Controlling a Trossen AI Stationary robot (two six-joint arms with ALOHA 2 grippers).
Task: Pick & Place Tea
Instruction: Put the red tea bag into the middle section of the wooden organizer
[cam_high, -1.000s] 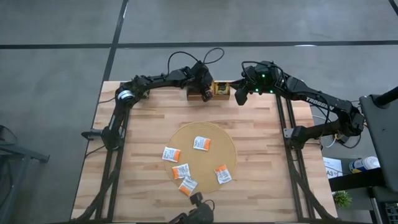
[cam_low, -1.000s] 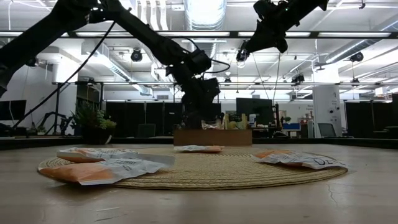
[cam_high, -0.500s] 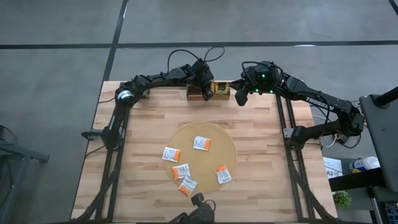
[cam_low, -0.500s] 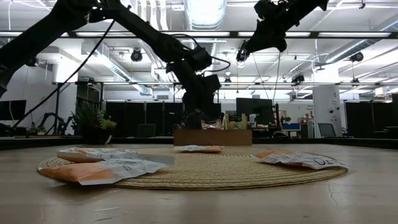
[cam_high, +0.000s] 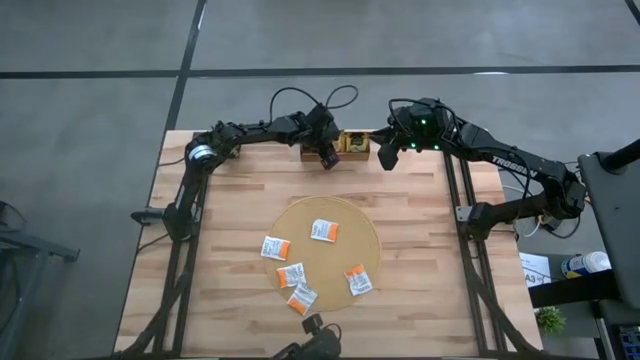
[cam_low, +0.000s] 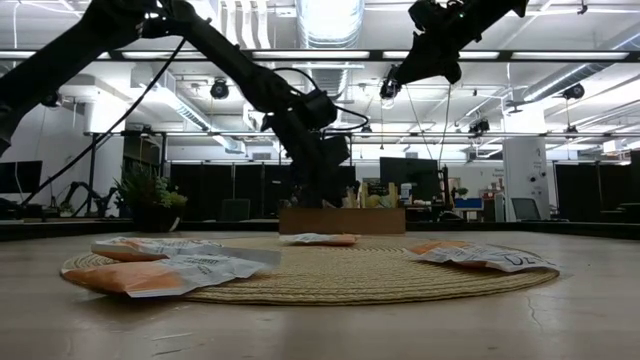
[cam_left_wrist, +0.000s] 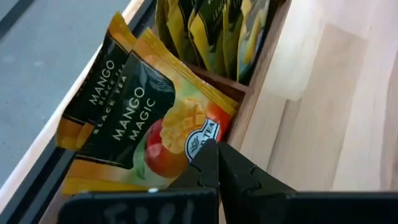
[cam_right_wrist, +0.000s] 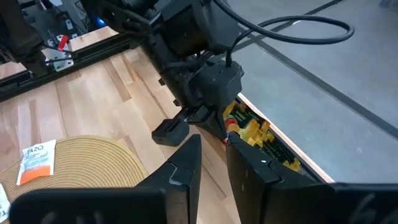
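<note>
A small wooden tray (cam_high: 350, 146) with upright yellow and dark tea sachets (cam_left_wrist: 214, 31) stands at the table's far edge. My left gripper (cam_left_wrist: 217, 163) is shut at the tray's left end, its tips against a tilted Mango Magic sachet (cam_left_wrist: 149, 124) that leans out of the tray over another sachet (cam_left_wrist: 93, 93). Several white-and-orange sachets (cam_high: 323, 230) lie flat on the round tan mat (cam_high: 365, 235). My right gripper (cam_right_wrist: 212, 167) hovers high, right of the tray, narrowly open with nothing between its fingers. My left gripper's shut fingertips (cam_left_wrist: 208, 158) meet the Mango Magic sachet at its lower corner (cam_left_wrist: 200, 142), slanting down from the table's left side. The fingers hide the place of contact, so I cannot tell whether they pinch the corner or only press against it. The sachet leans tilted on the tray's left end.
The tray stands right at the table's far edge (cam_left_wrist: 56, 149), with the floor beyond. Bare wood lies between the tray and the mat (cam_high: 330, 185). The arms' frames run along both table sides (cam_high: 185, 250).
My left gripper has sunk a little at the tray's left end, staying shut. My right gripper has kept its place.
</note>
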